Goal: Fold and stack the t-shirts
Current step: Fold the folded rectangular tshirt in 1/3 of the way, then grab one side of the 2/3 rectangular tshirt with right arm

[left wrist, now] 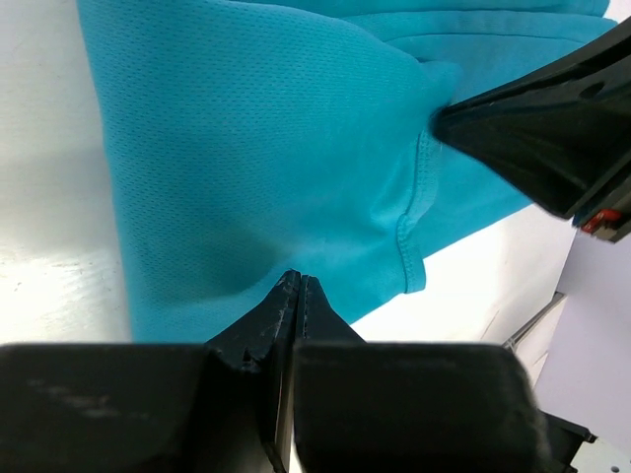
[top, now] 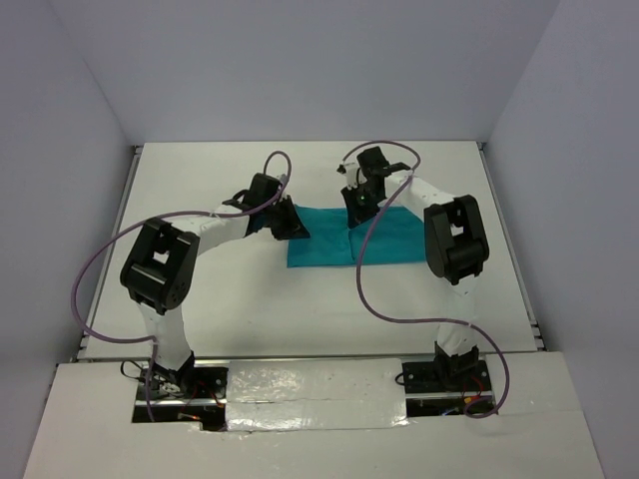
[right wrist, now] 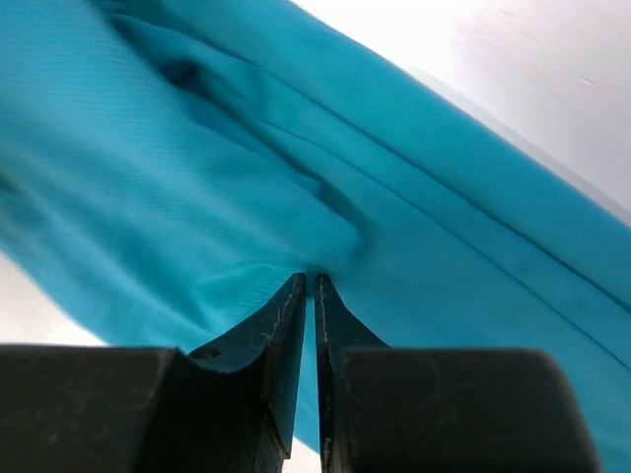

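The left claw (left wrist: 299, 283) is seen clenched, its two black fingers pressed together with no gap showing between them. Nothing is pinched at their tips, and the teal t-shirt lies beneath them, spread away in a broad, mesh-textured sheet. A stitched hem is seen running down the cloth just to the right of the fingers. The right claw (right wrist: 308, 281) is likewise clenched, with only a hairline slit left between its fingers. A gathered ridge of the same shirt is gripped at its tips, and creases radiate from the pinch. In the left wrist view the right claw is also visible at the upper right, its dark tip set against a puckered corner of the cloth. In the top view both claws are found along the far side of the garment, the left at its far left corner and the right a little further along the far edge, near each other but apart. The shirt is laid out as a roughly rectangular shape on the white bench (top: 300, 309), right of centre and toward the far side. Most of it lies flat on the surface, and the gripped part appears lifted. A fold line or seam is seen crossing it from far to near around its middle.
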